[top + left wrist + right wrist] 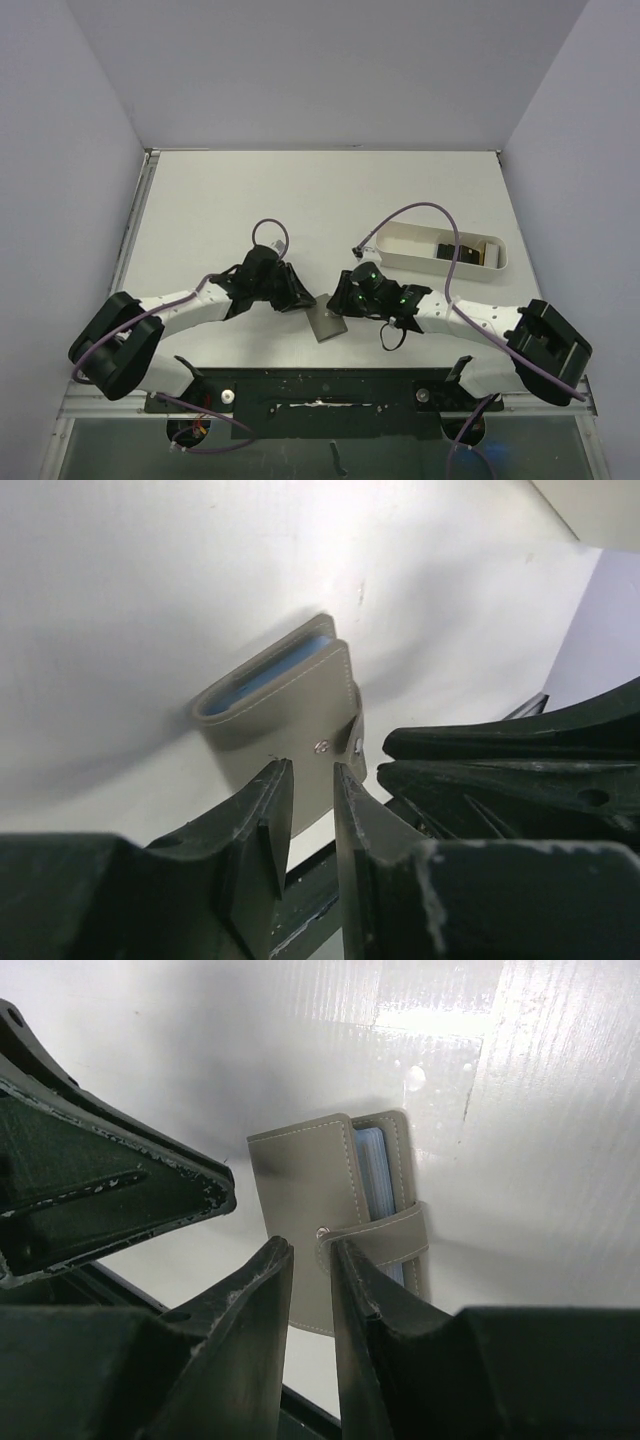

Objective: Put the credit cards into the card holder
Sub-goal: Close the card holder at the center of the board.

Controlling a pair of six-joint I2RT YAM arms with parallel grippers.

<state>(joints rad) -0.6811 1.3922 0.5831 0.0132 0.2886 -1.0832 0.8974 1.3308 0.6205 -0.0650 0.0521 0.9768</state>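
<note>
The grey-olive card holder (pixel 327 325) lies on the table between both arms, closed, with its snap strap across it and the blue lining showing at its edge (pixel 285 705) (pixel 330 1210). My left gripper (pixel 303 300) (pixel 312 772) hovers at its left edge, jaws a narrow gap apart with nothing between them. My right gripper (pixel 343 300) (pixel 312 1245) is at its right side, jaws also narrowly apart, fingertips at the strap's snap end. Dark credit cards (pixel 451 247) lie in the white tray (pixel 400 243).
The white oblong tray sits at the right rear of the table, with a tan object (pixel 481 252) beside the cards. A purple cable (pixel 420 208) arcs over the tray. The table's near edge and the dark mounting rail (pixel 320 395) lie just in front of the card holder.
</note>
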